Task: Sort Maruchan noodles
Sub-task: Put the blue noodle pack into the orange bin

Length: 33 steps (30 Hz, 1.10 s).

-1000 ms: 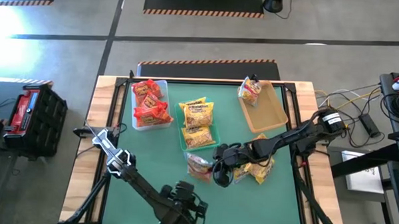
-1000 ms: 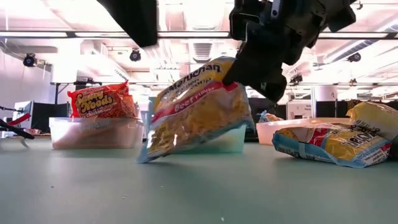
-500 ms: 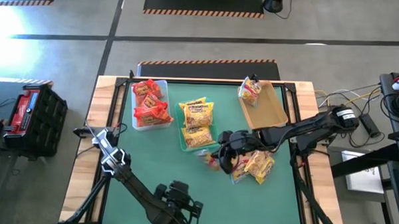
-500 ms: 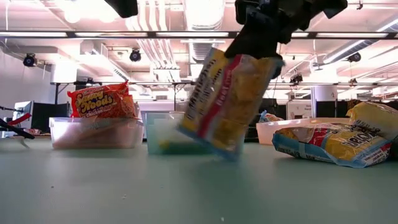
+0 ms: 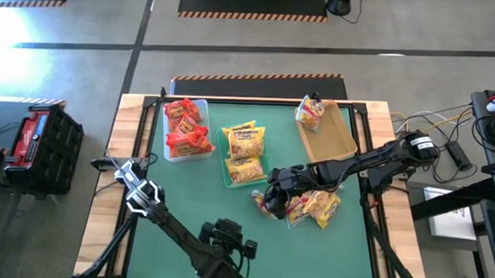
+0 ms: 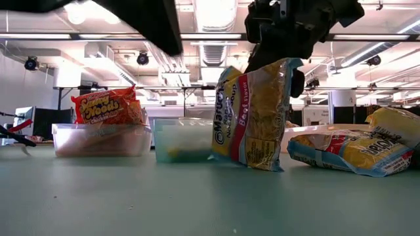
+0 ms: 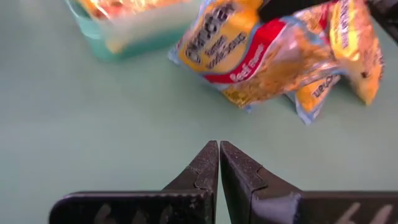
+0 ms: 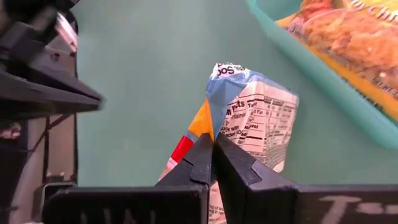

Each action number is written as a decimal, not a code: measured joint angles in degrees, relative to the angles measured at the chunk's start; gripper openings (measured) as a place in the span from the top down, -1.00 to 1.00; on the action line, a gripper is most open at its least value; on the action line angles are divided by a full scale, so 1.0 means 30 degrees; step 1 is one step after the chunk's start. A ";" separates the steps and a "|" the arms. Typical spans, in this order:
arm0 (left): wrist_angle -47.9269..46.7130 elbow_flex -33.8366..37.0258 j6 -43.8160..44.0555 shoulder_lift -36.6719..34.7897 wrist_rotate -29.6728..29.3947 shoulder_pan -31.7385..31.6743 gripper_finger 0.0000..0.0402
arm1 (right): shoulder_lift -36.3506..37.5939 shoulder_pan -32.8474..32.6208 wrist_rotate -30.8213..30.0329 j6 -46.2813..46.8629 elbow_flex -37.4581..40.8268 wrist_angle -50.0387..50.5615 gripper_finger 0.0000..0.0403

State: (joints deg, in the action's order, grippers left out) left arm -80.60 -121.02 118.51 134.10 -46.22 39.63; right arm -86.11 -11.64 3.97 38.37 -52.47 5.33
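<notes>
My right gripper (image 5: 272,192) is shut on a yellow noodle packet with a red band (image 6: 251,117) at the table's middle. The packet also shows in the right wrist view (image 8: 255,134) and the left wrist view (image 7: 249,53). Red-orange packets (image 5: 186,124) lie in a clear bin. Yellow packets (image 5: 245,147) lie in a teal bin. One packet (image 5: 309,113) leans on the tan bin's far corner. Loose yellow packets (image 5: 315,206) lie on the mat. My left gripper (image 7: 219,155) is shut and empty near the table's near edge (image 5: 230,234). My right gripper pinches the packet's top edge (image 8: 214,118) between its two fingers, coming from above and pointing down. The packet hangs upright below the fingers, printed face toward the near side. Its lower edge (image 6: 246,164) is at the mat or just above it; I cannot tell which.
The clear bin (image 5: 201,106) stands far left, the teal bin (image 5: 227,173) in the middle and the tan bin (image 5: 334,138) far right. The loose packets lie just right of the held one. The mat's near half (image 5: 179,203) is bare green.
My right gripper has gone a little toward the far edge with the packet. The packet leaned with one corner on the mat, then swung clear, and now hangs upright below the fingers.
</notes>
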 joint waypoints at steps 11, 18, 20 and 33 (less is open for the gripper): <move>0.6023 0.4093 -0.1640 0.0030 -0.1745 -0.1697 1.00 | 0.0834 0.0177 0.0262 -0.0378 0.0109 0.0650 0.96; 0.9817 0.5810 -0.4534 0.0036 -0.1338 -0.2267 1.00 | 0.0933 0.0343 0.0211 -0.0474 0.0124 0.0761 0.96; 1.0371 0.6174 -0.4783 0.0036 -0.1275 -0.2358 1.00 | 0.0933 0.0364 0.0189 -0.0516 0.0124 0.0754 0.96; 1.5654 0.9165 -0.5457 0.0036 -0.1485 -0.3050 1.00 | 0.0953 0.0487 0.0426 -0.0656 0.0137 0.0748 0.88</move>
State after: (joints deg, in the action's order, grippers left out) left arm -33.64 -93.52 102.13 134.21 -50.67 30.48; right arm -83.25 -10.18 5.25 36.40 -52.06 7.58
